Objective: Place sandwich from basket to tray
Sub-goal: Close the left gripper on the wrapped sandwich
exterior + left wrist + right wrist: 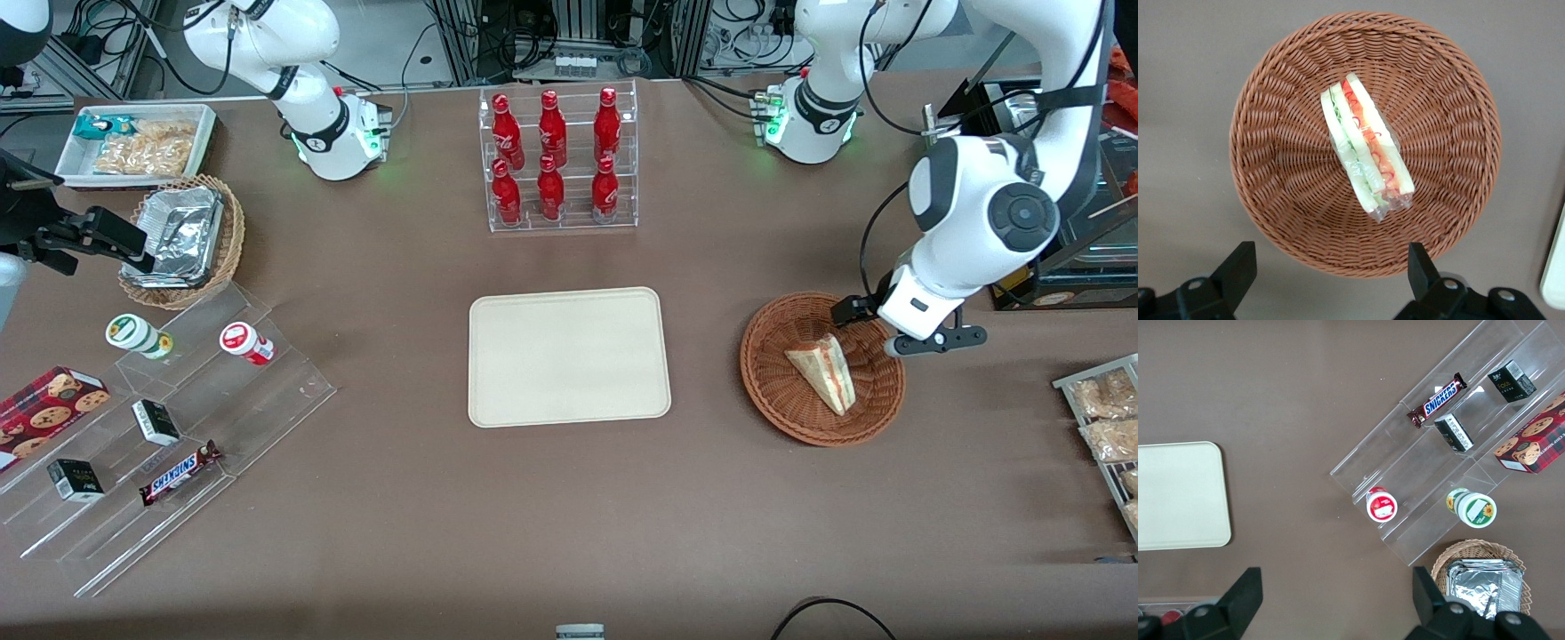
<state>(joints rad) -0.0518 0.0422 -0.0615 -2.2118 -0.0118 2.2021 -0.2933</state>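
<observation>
- Currently the sandwich [825, 372] is seen lying in the basket [773, 391], its cut side with red and green layers turned upward and its point directed toward the front camera
- From the wrist camera the sandwich [1365, 155] is shown near the middle of the basket [1278, 200], wrapped in clear film
- The end effector [867, 324] is held above the basket rim farthest from the front camera, clear of the sandwich
- Its fingers [1237, 270] are spread wide, with nothing gripped between them, and the basket edge is seen in the gap
- The tray [569, 356] is laid flat on the brown table [569, 516], near the basket toward the parked arm's end, with a strip of table left between them
- A clear rack of red bottles [558, 158] is stood farther from the front camera than the tray
- A clear stepped stand [169, 436] with a candy bar [180, 473], small boxes and two jars is placed toward the parked arm's end of the table
- A foil-lined basket [185, 240] and a white bin of snacks [138, 142] are set at that same end
</observation>
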